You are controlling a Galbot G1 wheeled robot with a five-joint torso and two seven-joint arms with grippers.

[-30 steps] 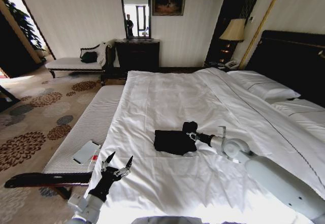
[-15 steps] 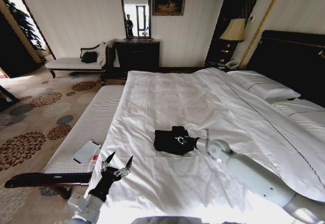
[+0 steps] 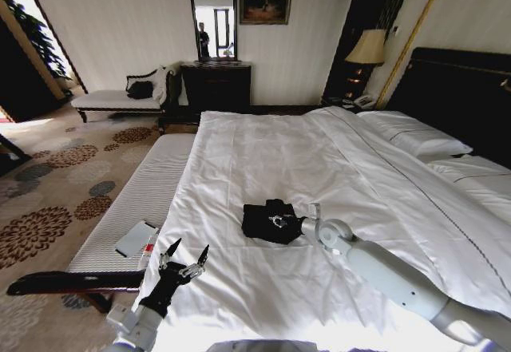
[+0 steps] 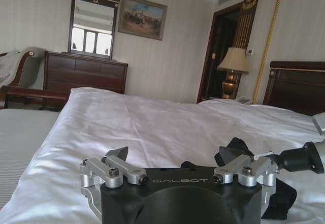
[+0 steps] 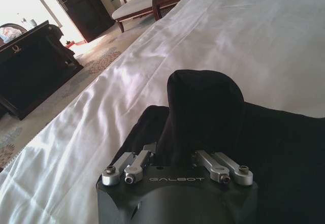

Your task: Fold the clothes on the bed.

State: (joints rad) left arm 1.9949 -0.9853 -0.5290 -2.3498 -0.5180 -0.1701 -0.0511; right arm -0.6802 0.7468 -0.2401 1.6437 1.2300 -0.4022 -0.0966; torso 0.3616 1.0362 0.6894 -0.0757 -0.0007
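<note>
The clothes (image 3: 259,221), a black T-shirt, lie as a small bundle on the white bed (image 3: 263,148), left of its middle. My right gripper (image 3: 279,221) reaches in from the right and rests on the bundle's right side, opening to let go of a fold of it. In the right wrist view the black fabric (image 5: 203,107) rises in a hump between the fingers and hides their tips. My left gripper (image 3: 188,255) hovers open and empty at the bed's near left corner. The left wrist view shows the left gripper (image 4: 175,155), the shirt (image 4: 284,198) and the right gripper (image 4: 304,158) beyond it.
A white-cushioned bench (image 3: 136,196) runs along the bed's left side, with a small flat item (image 3: 134,239) on it. Pillows (image 3: 415,138) and a dark headboard (image 3: 463,88) are at the right. A dresser (image 3: 215,87) and lamp (image 3: 367,47) stand by the far wall.
My right gripper has carried the raised fold leftward and down over the shirt, and the arm stretches further across the bed. The left arm has not moved.
</note>
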